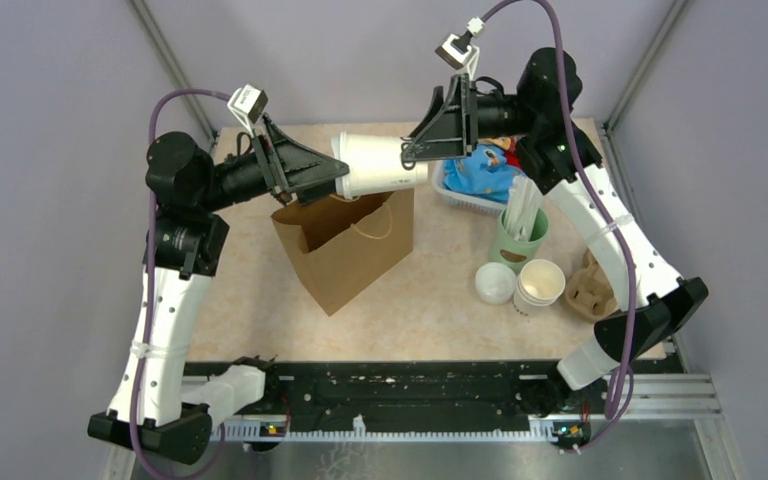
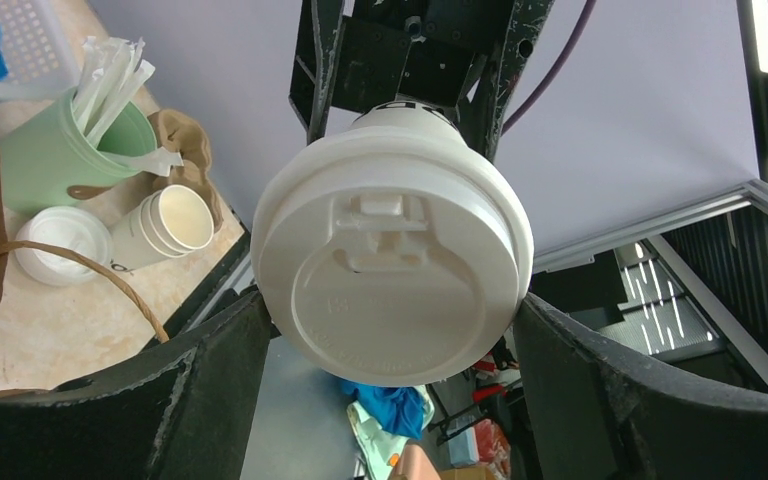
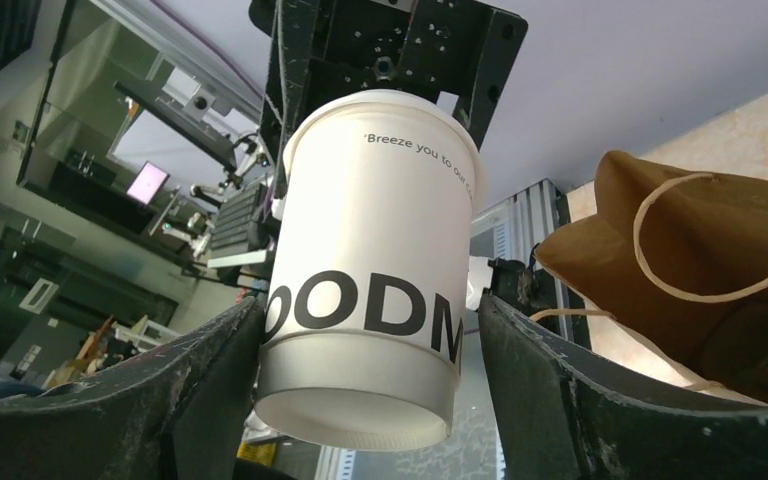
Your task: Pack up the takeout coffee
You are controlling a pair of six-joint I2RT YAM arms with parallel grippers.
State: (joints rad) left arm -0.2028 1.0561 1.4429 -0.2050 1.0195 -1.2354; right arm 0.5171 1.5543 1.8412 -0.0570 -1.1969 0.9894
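Left claw point(image 2: 388, 312) pinches, by the look, the lid rim of the takeout coffee point(image 1: 380, 163). Right claw point(image 3: 370, 322) stands wide round its base, w/ a gap at one finger. The coffee lies sideways in mid-air, just above the open paper bag point(image 1: 345, 245) on the bench point(image 1: 260, 300). Risk: held by the lid alone, the lid could pop & the coffee drop past the bag. Cup stack point(image 1: 540, 283), straw pot point(image 1: 520, 235) & basket point(image 1: 457, 197) stand off right, nothing blocking the bag mouth.

Robotics lab test cell: grey panel walls point(image 1: 50, 150) on aluminium framing point(image 1: 167, 55), beige worktop point(image 1: 430, 320), lit monitor point(image 3: 146, 183) beyond, ceiling strip lights point(image 2: 763, 30).
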